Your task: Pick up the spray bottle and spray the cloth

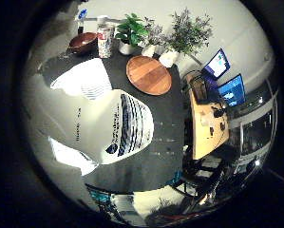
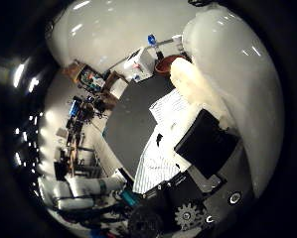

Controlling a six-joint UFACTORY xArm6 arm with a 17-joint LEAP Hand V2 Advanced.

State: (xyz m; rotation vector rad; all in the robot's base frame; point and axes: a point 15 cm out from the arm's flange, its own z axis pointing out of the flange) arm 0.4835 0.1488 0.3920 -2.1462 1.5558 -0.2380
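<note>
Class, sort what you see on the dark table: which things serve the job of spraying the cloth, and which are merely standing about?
For the job:
spray bottle, close to the palm
cloth
hand

Standing about:
round wooden board
brown bowl
can
potted plants

On the dark table (image 1: 170, 118) the cloth (image 1: 84, 78) lies beside the round wooden board (image 1: 148, 74), with the spray bottle (image 1: 118, 126) close to the palm above it; bowl (image 1: 83, 42), can (image 1: 105, 40) and potted plants (image 1: 179, 33) stand along the far edge
</note>
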